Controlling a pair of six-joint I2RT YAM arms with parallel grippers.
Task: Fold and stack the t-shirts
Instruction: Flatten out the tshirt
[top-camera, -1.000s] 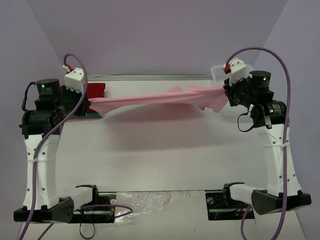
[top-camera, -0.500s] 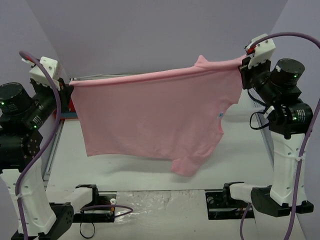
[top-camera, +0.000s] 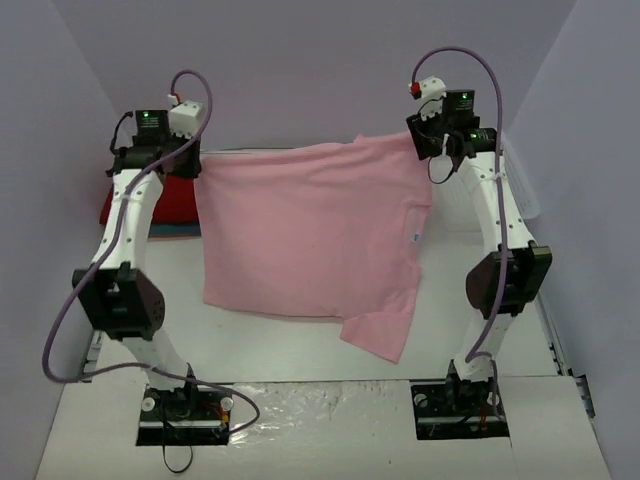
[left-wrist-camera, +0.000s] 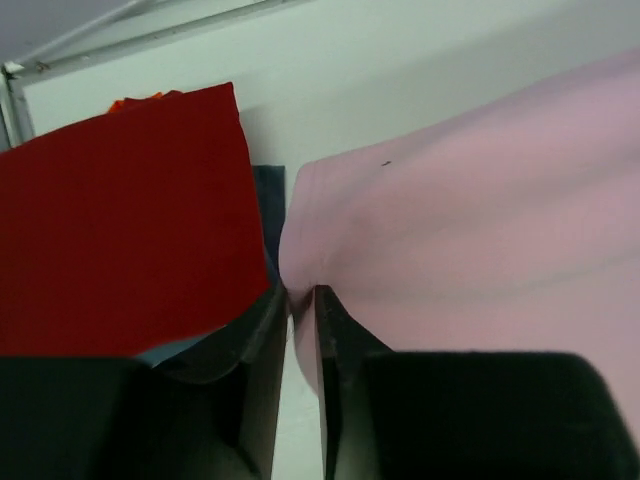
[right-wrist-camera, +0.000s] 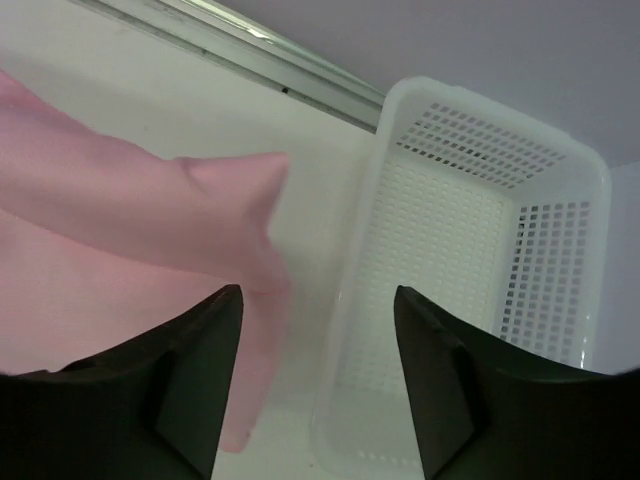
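Observation:
The light pink t-shirt (top-camera: 305, 230) is spread out, its far edge still in the air, one sleeve trailing toward the near side. My left gripper (top-camera: 192, 152) sits at its far left corner; in the left wrist view this gripper (left-wrist-camera: 300, 292) is shut on a pinch of the pink t-shirt (left-wrist-camera: 470, 220). My right gripper (top-camera: 425, 140) is at the far right corner. In the right wrist view it (right-wrist-camera: 315, 298) stands open, with the pink t-shirt's (right-wrist-camera: 150, 230) corner loose below its left finger. The red t-shirt (top-camera: 165, 195) (left-wrist-camera: 120, 230) lies folded at far left on a teal-blue one (left-wrist-camera: 268, 205).
A white mesh basket (right-wrist-camera: 480, 250) stands just right of my right gripper, close to the pink cloth's corner. A metal rail (right-wrist-camera: 250, 55) runs along the table's far edge. Both arm bases sit at the near edge.
Both arms came down from holding the pink t-shirt hanging in the air and reached to the far side, to lay it flat. The right gripper opened and let go of its corner.

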